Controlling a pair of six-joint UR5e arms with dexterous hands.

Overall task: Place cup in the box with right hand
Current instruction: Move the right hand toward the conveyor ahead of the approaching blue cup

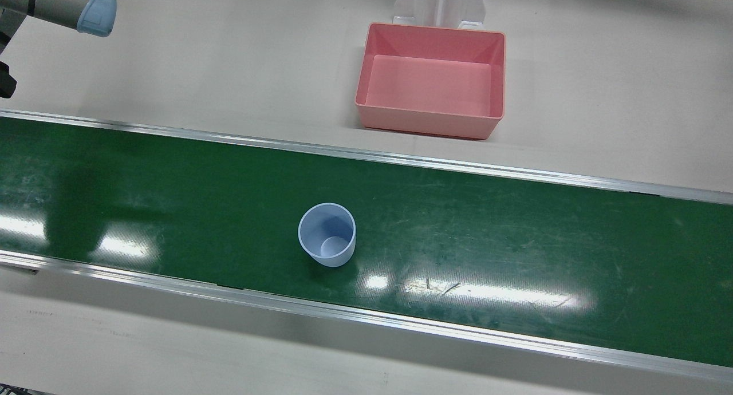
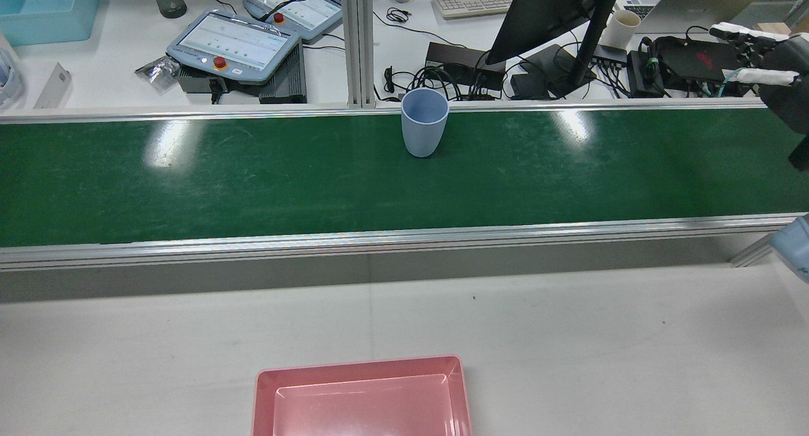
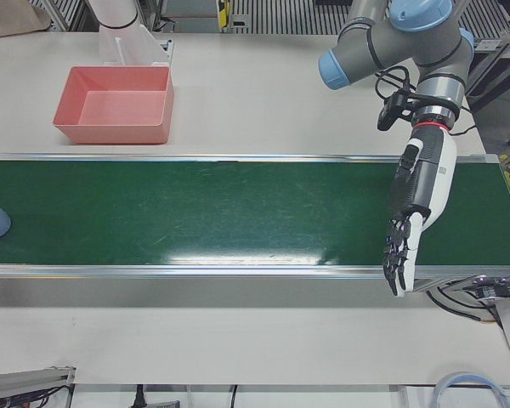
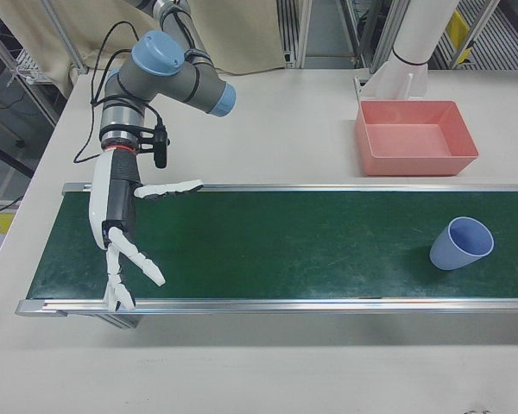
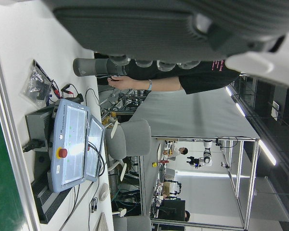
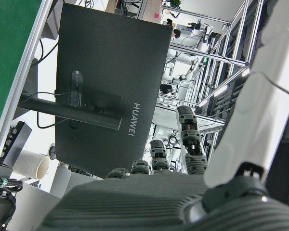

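Belt [image 4: 268, 250] was my landmark: green, running the width of the station. Pink box [image 4: 414, 136] sat off the belt on the table, on the robot side, empty. Blue cup [image 4: 461, 243] stood upright on the belt, mouth up, closer to the belt's operator-side rail, roughly across the belt from the box. My right hand [image 4: 125, 233] hung over the far end of the belt, well apart from the cup, fingers [image 4: 145, 269] spread apart, holding nothing. Cup lay along the belt from my fingertips, toward the middle of the station. My left hand [image 3: 412, 212] hung over the opposite belt end, fingers straight and close together, empty, about equally far off. I judged the reach not yet begun.
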